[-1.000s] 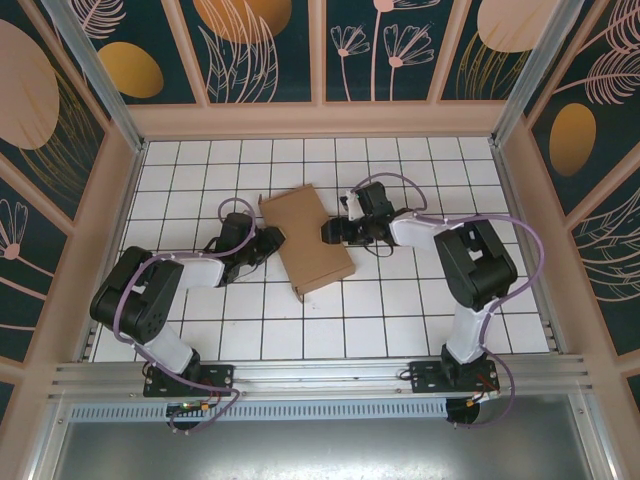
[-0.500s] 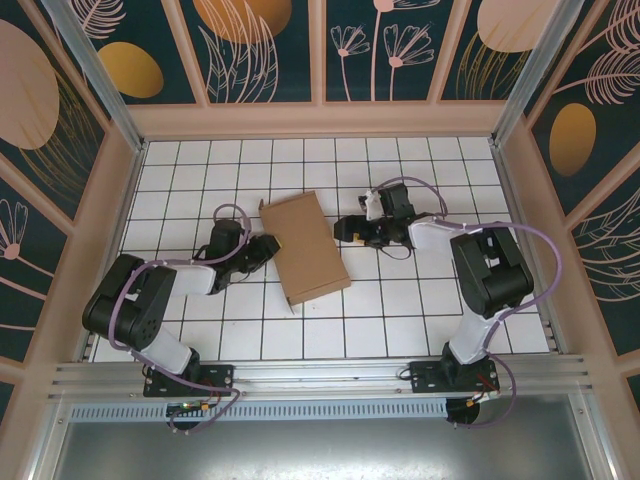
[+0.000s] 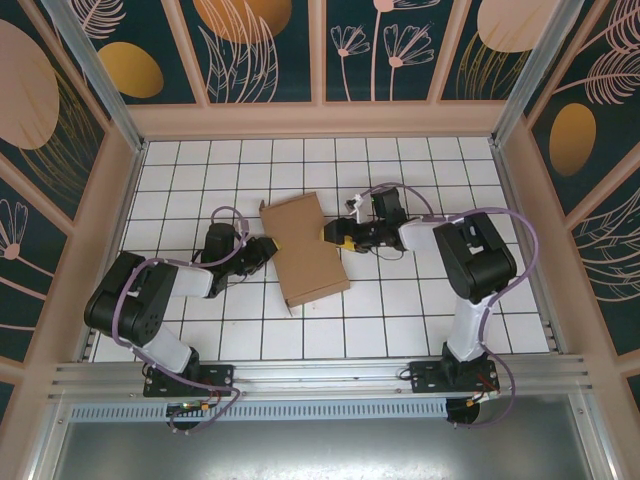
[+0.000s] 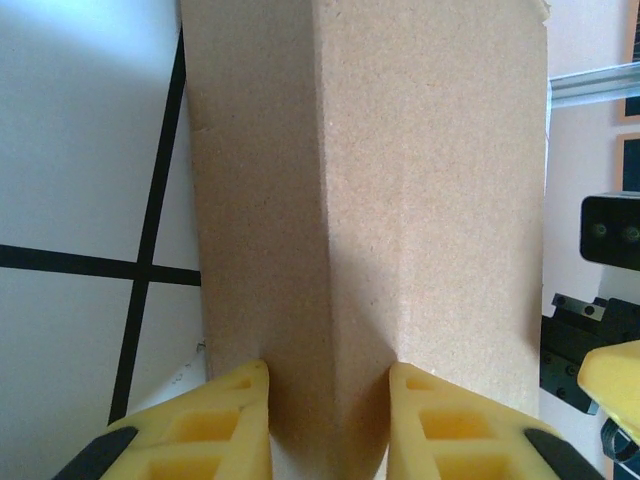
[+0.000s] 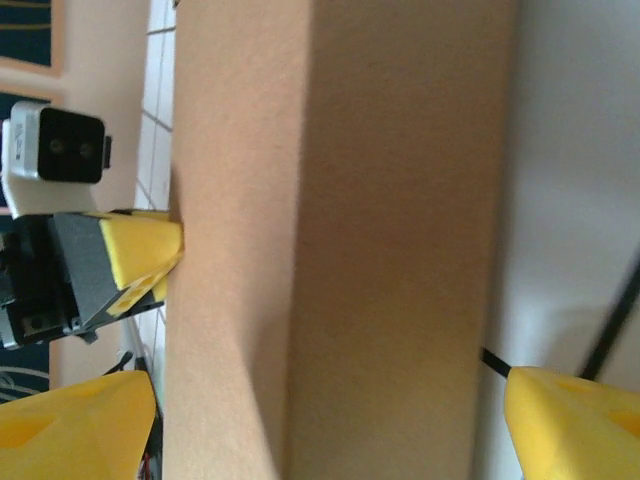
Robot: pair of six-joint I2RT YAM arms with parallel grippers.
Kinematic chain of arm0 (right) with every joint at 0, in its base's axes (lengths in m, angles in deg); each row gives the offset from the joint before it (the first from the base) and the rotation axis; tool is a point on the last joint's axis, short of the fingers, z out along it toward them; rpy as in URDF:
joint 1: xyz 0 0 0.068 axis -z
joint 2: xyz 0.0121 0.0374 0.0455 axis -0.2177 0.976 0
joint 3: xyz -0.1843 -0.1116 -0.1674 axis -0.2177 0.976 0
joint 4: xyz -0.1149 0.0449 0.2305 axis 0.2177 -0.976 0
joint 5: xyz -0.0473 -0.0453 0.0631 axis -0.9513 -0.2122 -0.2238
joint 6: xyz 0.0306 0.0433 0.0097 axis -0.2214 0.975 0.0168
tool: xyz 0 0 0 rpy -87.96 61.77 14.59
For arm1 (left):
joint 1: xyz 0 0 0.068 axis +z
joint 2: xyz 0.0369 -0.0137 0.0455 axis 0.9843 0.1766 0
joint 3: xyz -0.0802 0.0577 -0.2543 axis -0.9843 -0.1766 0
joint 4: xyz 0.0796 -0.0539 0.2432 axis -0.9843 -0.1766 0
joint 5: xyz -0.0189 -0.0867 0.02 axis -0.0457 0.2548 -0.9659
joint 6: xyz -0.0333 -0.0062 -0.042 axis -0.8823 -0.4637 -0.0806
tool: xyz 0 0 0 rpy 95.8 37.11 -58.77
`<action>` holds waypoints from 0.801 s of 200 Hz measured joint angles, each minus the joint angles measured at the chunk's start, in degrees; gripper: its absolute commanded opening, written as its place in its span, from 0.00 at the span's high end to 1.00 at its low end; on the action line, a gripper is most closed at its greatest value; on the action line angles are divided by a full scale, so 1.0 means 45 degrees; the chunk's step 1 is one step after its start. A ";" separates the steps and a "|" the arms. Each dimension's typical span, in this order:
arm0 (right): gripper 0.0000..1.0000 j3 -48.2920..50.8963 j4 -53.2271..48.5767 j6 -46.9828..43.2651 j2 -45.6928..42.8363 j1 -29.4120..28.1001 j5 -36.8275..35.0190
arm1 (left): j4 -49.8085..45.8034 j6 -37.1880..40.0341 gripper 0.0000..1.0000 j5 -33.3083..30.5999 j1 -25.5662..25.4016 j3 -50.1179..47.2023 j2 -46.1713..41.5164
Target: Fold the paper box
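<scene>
Slim paper box (image 3: 305, 245) flat at mid-desk (image 3: 400, 320), a tool at each long edge.
The left tool (image 3: 264, 248) meets the box's left edge, its yellow fingers (image 4: 235, 425) close on either side of a cardboard ridge; whether they clamp it I cannot tell. The box lies skewed, with bare tiles off both short ends. The right tool (image 3: 338, 238) is spread wide around the right edge.

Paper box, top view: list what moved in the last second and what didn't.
The right gripper backed off the paper box, then came back to its right edge, jaws open around it. The box's near end swung slightly left. The left gripper stayed at the box's left edge. The box stayed closed and flat.
</scene>
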 measured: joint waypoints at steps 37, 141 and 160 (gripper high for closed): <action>0.18 0.0437 0.1467 0.1035 0.0185 -0.0053 0.0306 | 0.0563 -0.0262 0.77 0.0078 0.0151 -0.0219 0.0107; 0.54 0.1826 0.3385 0.3546 -0.0019 0.0029 0.1724 | -0.4347 0.1438 0.40 -0.1642 0.0097 0.1049 -0.3541; 0.54 0.1846 0.3521 0.3750 -0.0821 0.0170 0.2016 | -0.5945 0.3045 0.39 -0.2497 0.0068 0.2317 -0.5343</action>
